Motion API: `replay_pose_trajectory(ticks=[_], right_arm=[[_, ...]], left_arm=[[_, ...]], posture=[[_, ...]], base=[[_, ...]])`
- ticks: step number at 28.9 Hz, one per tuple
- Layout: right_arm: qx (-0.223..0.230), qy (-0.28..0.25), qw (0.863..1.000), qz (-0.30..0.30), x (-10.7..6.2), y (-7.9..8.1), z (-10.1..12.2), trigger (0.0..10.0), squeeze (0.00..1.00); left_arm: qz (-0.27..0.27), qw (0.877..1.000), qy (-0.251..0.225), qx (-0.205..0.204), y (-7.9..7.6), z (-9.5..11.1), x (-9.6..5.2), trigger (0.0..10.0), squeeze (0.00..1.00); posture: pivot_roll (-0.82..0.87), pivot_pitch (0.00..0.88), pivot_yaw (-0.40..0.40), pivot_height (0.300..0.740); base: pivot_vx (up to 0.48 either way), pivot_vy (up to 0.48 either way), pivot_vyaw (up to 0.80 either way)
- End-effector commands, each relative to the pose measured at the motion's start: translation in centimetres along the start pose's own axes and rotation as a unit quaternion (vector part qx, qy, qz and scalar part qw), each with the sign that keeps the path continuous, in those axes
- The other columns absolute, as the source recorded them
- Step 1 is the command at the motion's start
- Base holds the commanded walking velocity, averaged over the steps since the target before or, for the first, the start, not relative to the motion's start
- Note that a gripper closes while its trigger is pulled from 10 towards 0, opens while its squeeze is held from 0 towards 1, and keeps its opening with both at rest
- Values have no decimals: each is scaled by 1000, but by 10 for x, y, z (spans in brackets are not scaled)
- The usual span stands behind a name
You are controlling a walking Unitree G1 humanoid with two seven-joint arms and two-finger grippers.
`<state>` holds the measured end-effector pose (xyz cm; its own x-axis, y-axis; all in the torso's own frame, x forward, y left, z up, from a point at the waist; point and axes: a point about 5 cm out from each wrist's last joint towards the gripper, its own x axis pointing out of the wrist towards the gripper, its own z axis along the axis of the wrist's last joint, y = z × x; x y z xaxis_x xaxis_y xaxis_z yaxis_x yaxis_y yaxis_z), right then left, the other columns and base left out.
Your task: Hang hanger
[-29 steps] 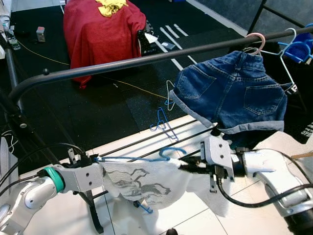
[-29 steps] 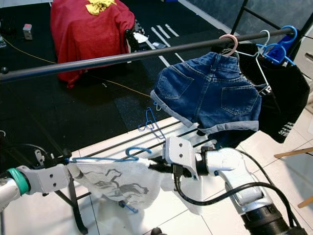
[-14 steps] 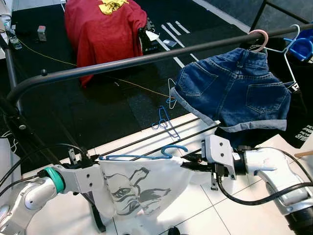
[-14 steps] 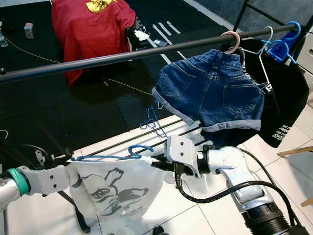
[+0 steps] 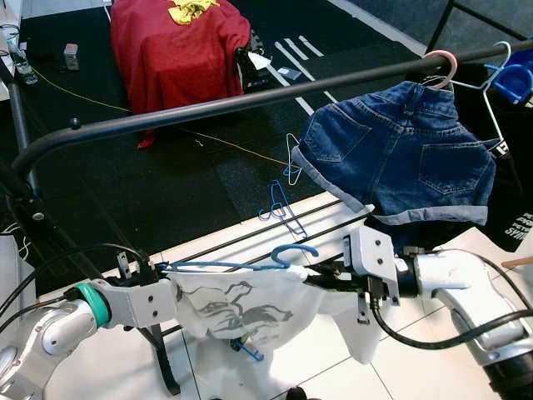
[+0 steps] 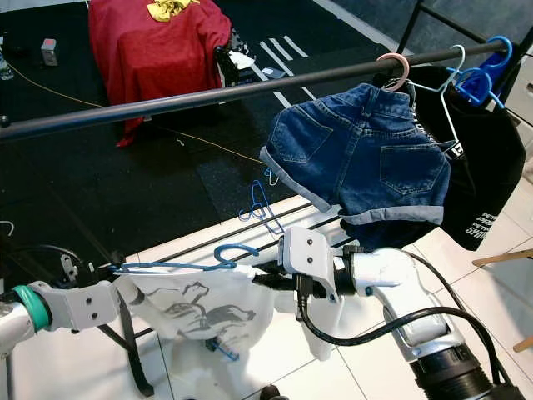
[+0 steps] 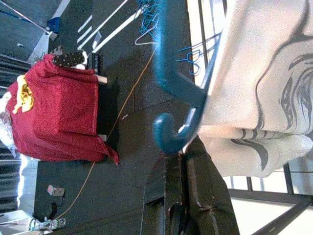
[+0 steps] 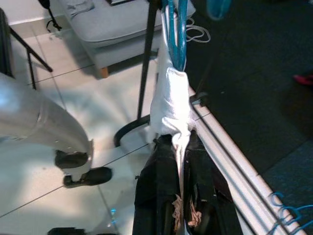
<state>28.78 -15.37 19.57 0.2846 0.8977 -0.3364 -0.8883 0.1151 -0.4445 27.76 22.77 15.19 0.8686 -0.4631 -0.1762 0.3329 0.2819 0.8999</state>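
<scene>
Two grippers hold one blue hanger level in the lower middle of the head view, a white printed T-shirt only partly on it and sagging toward the tiled floor. The left gripper, at lower left, has its fingers pinched on the hanger's end; the right gripper, at lower centre right, is clamped on a bunched fold of the shirt at the hanger's other shoulder, as its wrist camera shows. The hook curls upward between them, free of any support.

The half-loaded hanger sits well below the dark rail that crosses the frame from left edge to upper right, so the hanging itself appears not yet done: what is left, by the look of it, is to put the hanger's left end into the shirt, then lift the hook up and over a bare stretch of rail. Denim shorts on a pink hanger already hang at upper right, beside a black garment. Spare blue hangers lie on the floor beyond the rack's base, and a red cloth covers a seat at upper left.
</scene>
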Motion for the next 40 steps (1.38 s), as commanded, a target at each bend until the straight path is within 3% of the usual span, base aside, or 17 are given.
replay_pose_trajectory(ticks=[1,11,24,27,33,34,40], right_arm=[[0,5,1000,13,1,5,-1,0,0],[3,21,1000,16,-1,8,-7,0,0],[6,26,999,23,-3,9,-9,0,0],[13,23,999,46,2,16,-9,0,0],[24,22,997,74,5,25,-11,0,0],[28,26,996,82,6,29,-13,0,0],[26,43,996,70,3,27,-19,0,0]], left_arm=[[-3,1000,14,4,1,-6,-4,7569,0],[7,1000,23,19,11,-11,-7,7373,0],[4,999,26,27,13,-12,-11,7333,0],[19,999,16,26,16,-7,-8,8000,0],[35,999,4,26,20,-3,-6,8196,0],[36,999,0,29,21,-2,-6,8980,0],[25,999,-2,36,18,-4,-10,8627,0]], posture=[[-71,210,70,740],[-66,217,68,740],[-64,216,69,740],[-63,215,70,740],[-63,216,69,740],[-62,217,68,740],[-59,217,71,740]], base=[[0,0,0],[0,0,0],[0,0,0],[0,0,0],[0,0,0],[0,0,0],[0,0,0]])
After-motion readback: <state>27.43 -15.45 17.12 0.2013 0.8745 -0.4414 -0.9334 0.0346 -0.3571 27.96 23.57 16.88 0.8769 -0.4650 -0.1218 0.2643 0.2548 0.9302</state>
